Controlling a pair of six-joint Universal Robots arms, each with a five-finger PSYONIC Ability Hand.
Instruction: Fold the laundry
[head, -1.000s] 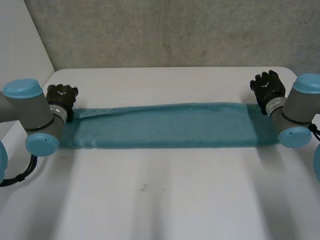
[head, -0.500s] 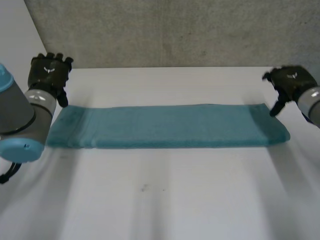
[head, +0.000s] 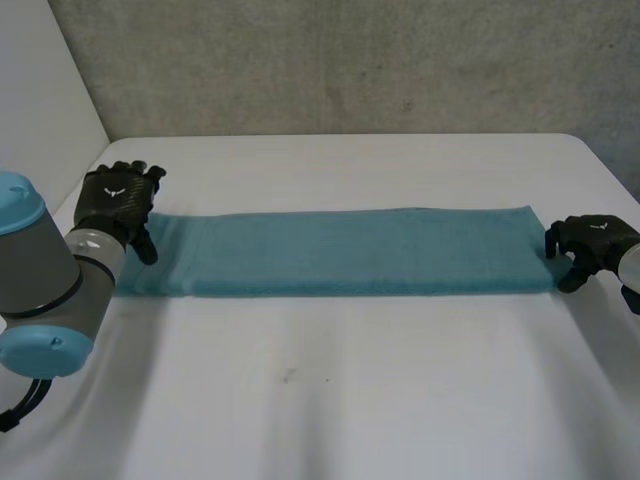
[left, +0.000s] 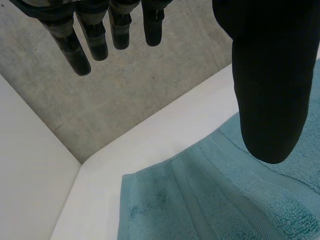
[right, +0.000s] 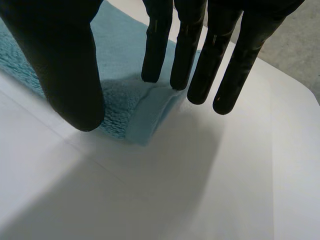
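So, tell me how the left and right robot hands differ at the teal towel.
The left robot hand hangs above the long teal terry towel's left end, fingers clear of it; the right robot hand sits low at its right end, fingertips at the cloth's hem. The left is open, fingers straight; the right is half closed, fingers curled.

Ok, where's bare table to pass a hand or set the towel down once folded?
The widest bare table is the near side, in front of the towel. A narrower strip runs between towel and wall. Crowded: both towel ends, with the left hand and right hand there.
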